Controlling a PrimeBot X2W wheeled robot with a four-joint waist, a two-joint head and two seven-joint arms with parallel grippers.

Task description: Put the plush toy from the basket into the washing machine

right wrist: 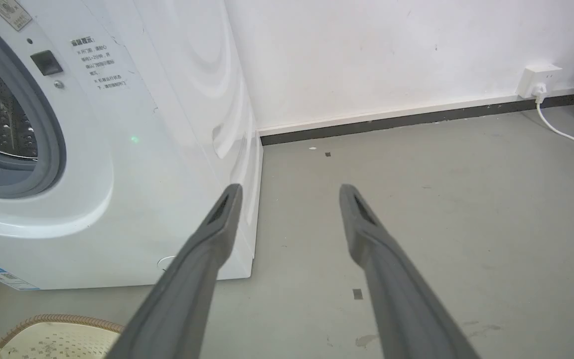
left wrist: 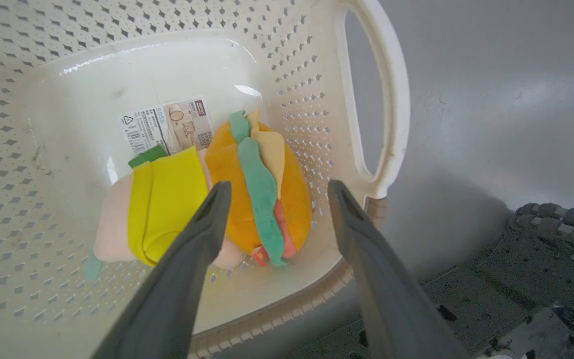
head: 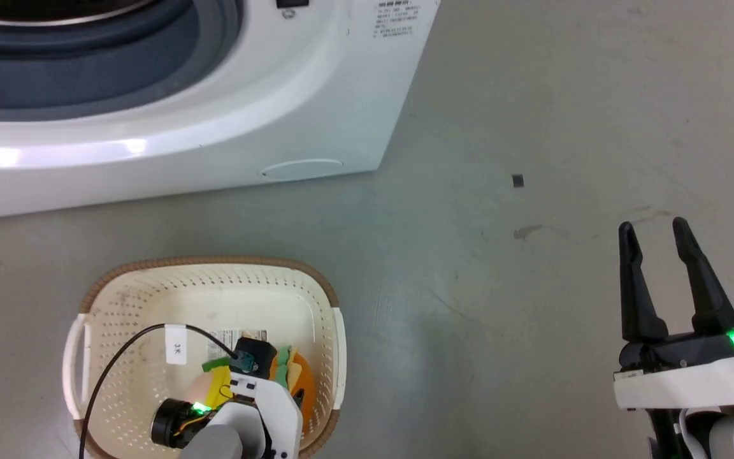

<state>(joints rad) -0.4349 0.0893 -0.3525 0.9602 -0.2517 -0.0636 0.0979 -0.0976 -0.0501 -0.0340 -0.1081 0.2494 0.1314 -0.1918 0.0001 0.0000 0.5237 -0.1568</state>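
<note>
Fingers of the left gripper (left wrist: 278, 183) hang spread over the soft orange hamburger-shaped plush toy (left wrist: 247, 169), lying near right in the cream-white perforated plastic basket (left wrist: 43, 99). Best to lower straight, straddle the bun, close gently. The right gripper (head: 654, 223) waits released.

Grey floor (head: 532, 95), white wall (right wrist: 366, 50), dark skirting (right wrist: 416, 118), socket (right wrist: 536, 80), white cable (right wrist: 561, 130)

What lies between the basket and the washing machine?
Only bare grey floor separates the basket from the washing machine, as the head view shows.
</note>
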